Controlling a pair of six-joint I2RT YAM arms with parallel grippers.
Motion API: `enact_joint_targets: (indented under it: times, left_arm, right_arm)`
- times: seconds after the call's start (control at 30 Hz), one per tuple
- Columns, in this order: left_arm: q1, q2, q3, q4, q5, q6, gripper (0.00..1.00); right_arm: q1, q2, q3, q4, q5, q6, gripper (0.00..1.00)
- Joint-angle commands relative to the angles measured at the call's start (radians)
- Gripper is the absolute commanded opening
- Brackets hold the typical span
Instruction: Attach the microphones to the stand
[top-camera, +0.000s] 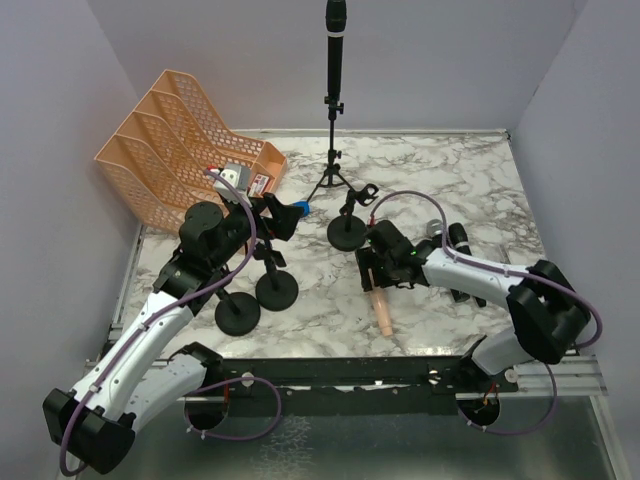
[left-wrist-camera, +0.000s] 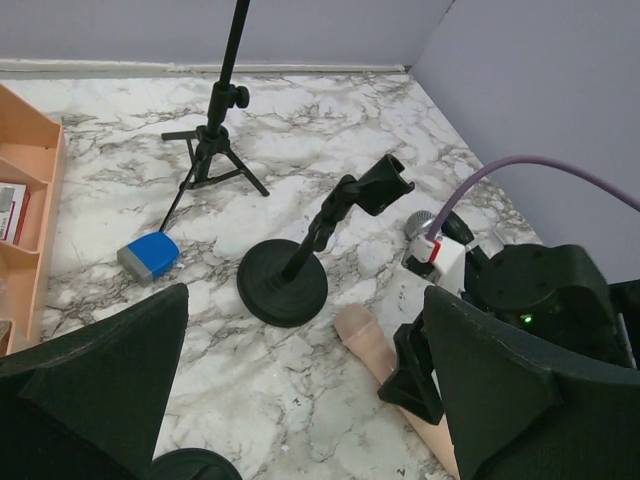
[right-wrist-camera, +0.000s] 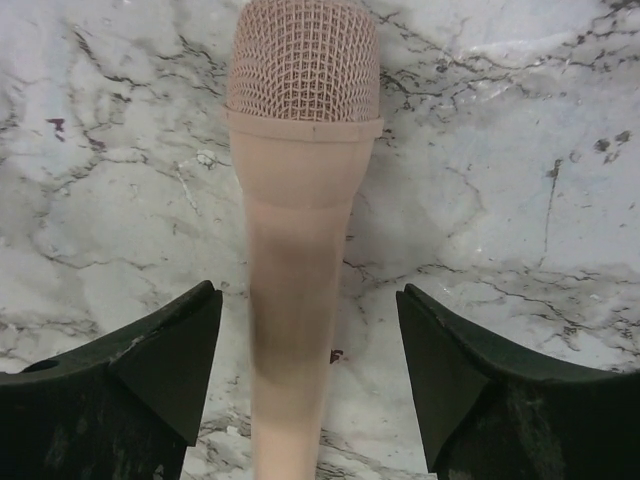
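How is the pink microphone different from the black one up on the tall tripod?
The pink microphone is pale pink; the black microphone is black. The pink one lies flat on the marble table; the black one stands upright. The black one is mounted on the tripod stand; the pink one is on no stand. Both are slim stick microphones.

— Looks like a robotics lab, a test cell rather than a home or studio.
— Judging by what?
— Boxed in by plain pale walls (top-camera: 60, 120). Marble-patterned table (top-camera: 470, 180), with a left arm (top-camera: 150, 330) and a right arm (top-camera: 480, 275) bolted to a metal rail (top-camera: 400, 375) at the near edge.
— Purple cables (top-camera: 404, 193) looping loose, too.
— And orange file trays (top-camera: 170, 130) in the back corner.
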Motion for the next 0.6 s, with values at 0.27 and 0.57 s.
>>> enact_joint_targets:
  times: [0.27,0.57]
  left_arm:
    - [0.001,-0.023,-0.024,0.016,0.014,-0.004,0.99]
    - [0.001,-0.021,-0.008,0.029,0.067,-0.021,0.99]
  right_arm:
    - [0.058,0.127,0.052,-0.052,0.12,0.086,0.43]
    - [0.063,-0.066,-0.007,0.078,0.083,0.029,0.24]
